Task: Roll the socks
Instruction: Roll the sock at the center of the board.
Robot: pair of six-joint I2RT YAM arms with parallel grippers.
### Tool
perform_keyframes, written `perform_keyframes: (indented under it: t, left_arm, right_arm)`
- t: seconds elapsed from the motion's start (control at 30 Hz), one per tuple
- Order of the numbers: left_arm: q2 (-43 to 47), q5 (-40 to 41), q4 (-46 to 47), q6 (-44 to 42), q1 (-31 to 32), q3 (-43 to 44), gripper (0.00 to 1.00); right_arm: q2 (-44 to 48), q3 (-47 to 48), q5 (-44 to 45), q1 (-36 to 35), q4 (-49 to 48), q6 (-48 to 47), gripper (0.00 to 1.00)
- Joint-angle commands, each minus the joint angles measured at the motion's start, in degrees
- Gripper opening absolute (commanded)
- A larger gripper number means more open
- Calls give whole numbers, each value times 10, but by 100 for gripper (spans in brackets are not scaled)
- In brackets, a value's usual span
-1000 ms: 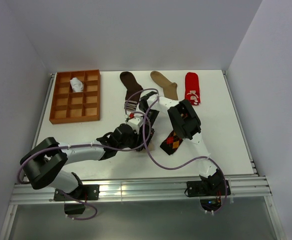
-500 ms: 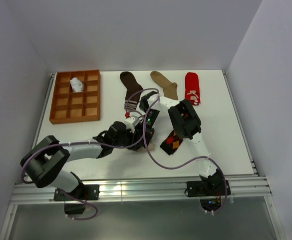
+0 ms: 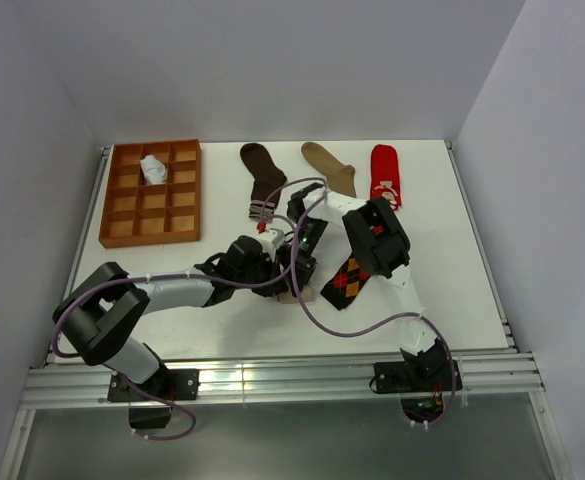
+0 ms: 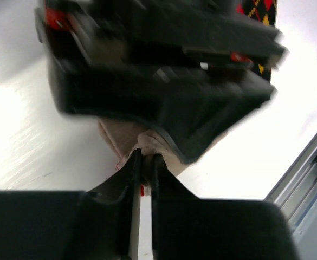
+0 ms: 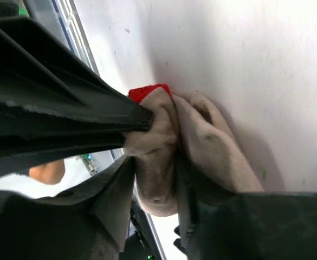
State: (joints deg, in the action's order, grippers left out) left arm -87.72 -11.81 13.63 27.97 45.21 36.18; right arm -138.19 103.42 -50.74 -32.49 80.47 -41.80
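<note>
- We're mid-roll on the beige red-toed sock (image 5: 158, 162), bunched mid-bench (image 3: 442, 290) beside the argyle sock (image 3: 344, 282).
- We see the left gripper (image 4: 143, 157) nearly closed, pinching its edge.
- We see the right gripper (image 5: 155, 187) straddling the bundle; can't tell if it grips.
- Next, we reckon: keep the pinch and turn the roll tight.
</note>
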Motion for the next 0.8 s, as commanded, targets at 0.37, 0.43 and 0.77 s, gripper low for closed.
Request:
perform_keyframes:
  t: [0.37,0.43,0.77]
  left_arm:
    - [-102,44,-267,89,7,158,0]
    - [-106,46,-279,94,8,172,0]
    - [-147,31,-359,118,8,240,0]
  right_arm:
    - [217,-160,120,34,-292,96,59]
    - [231,-171,116,45,-309,103,60]
    - [305,-243,78,136,-355,99,61]
